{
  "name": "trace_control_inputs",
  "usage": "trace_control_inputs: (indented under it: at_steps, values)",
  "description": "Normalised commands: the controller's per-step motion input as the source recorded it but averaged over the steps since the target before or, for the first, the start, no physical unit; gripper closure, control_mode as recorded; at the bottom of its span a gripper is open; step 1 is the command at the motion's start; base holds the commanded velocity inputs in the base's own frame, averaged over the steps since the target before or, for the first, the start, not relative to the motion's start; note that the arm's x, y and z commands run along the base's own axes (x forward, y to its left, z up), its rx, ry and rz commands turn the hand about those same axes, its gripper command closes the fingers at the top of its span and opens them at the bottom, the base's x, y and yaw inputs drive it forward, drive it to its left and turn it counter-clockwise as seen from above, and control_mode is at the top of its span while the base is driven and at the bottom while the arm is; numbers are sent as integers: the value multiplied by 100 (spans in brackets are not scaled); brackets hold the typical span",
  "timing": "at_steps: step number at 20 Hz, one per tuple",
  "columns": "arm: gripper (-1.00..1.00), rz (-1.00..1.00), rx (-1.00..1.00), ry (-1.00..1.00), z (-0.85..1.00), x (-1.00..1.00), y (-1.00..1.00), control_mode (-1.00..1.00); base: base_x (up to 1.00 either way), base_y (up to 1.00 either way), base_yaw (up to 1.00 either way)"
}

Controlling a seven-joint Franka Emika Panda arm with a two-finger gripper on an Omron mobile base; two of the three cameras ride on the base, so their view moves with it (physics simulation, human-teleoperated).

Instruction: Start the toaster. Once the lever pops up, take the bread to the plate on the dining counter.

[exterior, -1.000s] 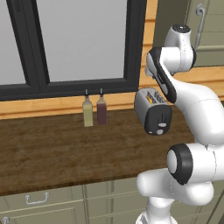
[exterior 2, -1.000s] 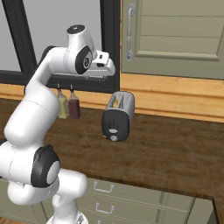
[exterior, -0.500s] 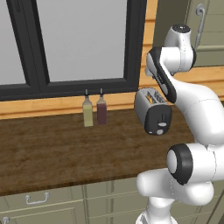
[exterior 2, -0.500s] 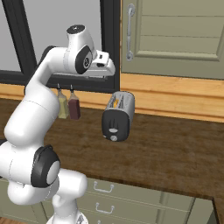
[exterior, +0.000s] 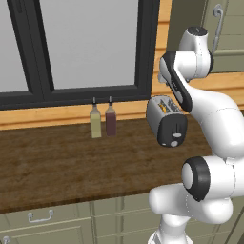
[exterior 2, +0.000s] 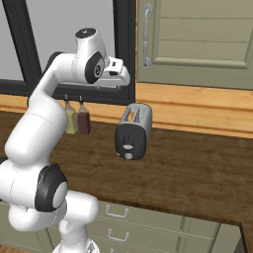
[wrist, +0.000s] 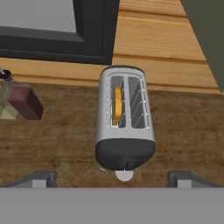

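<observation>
Toaster stands on the dark wood worktop, black end panel facing the robot, bread sunk in its left slot. Above it the arm bends over at the elbow, the gripper aimed forward and down at a slant with its fingers spread wide. Two bottles stand nearby under the window.
</observation>
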Motion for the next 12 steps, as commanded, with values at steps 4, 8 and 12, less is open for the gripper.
trace_control_inputs:
  at_steps: [4,8,12]
  values:
    - [-100,0,0,0,0,0,0,-100,0,0,0]
    - [-100,0,0,0,0,0,0,-100,0,0,0]
    - [-100,0,0,0,0,0,0,-100,0,0,0]
